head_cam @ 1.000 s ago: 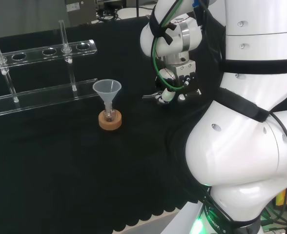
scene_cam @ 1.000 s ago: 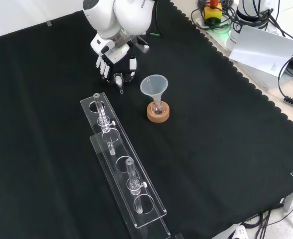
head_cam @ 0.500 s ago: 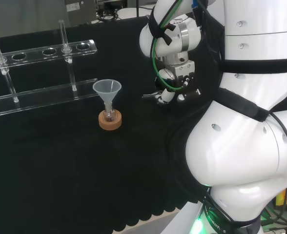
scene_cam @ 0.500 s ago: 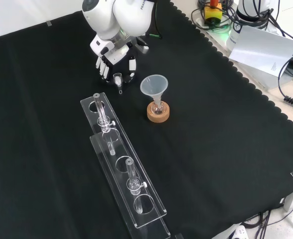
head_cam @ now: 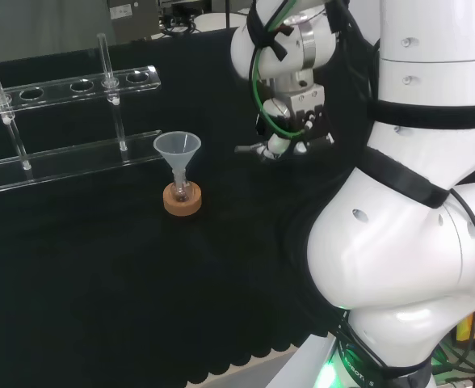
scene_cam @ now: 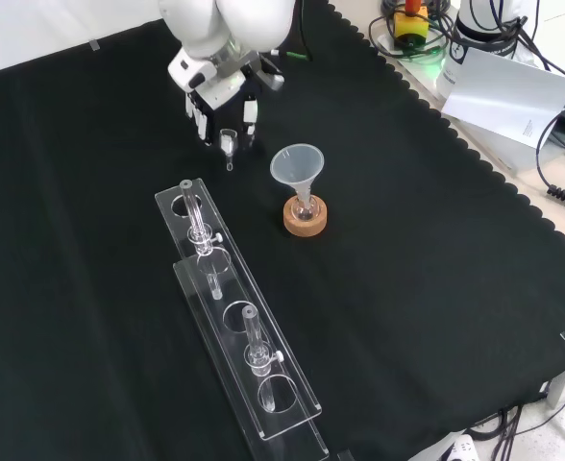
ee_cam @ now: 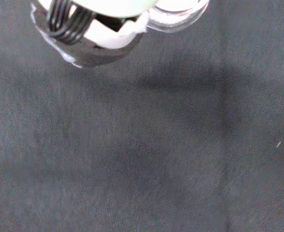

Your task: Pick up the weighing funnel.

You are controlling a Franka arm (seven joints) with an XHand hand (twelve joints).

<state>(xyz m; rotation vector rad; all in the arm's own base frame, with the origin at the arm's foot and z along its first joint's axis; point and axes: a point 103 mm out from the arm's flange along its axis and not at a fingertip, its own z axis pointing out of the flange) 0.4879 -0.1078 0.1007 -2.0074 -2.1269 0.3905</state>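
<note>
Near the far edge of the cloth point(scene_cam: 90, 125) in the front view, the hand point(scene_cam: 215, 88) has risen since a second ago, fingers point(scene_cam: 250, 110) pinched on the weighing funnel point(scene_cam: 228, 144), which hangs clear of the cloth. Rightward the funnel point(scene_cam: 297, 165) stands on its cork ring point(scene_cam: 305, 220); the pick-up looks nearly done.

Soft, even room light falls from overhead in the head view, and the black-clothed counter point(head_cam: 100, 267) swallows it, so shadows barely show there. The white arm links point(head_cam: 399, 242) at 3 o'clock are bright with mild sheen, and a green light point(head_cam: 328, 376) glows at 6 o'clock. Edges of the clear rack point(head_cam: 60, 89) and the funnel point(head_cam: 177, 147) glint. In the front view, a sheet of paper point(scene_cam: 513, 96) at 2 o'clock is near glare. In the wrist view the cloth reads washed-out grey with a soft shadow point(ee_cam: 190, 82). The hand point(ee_cam: 103, 29) at 12 o'clock is out of focus, and the weighing funnel point(ee_cam: 180, 12) rim gleams.
</note>
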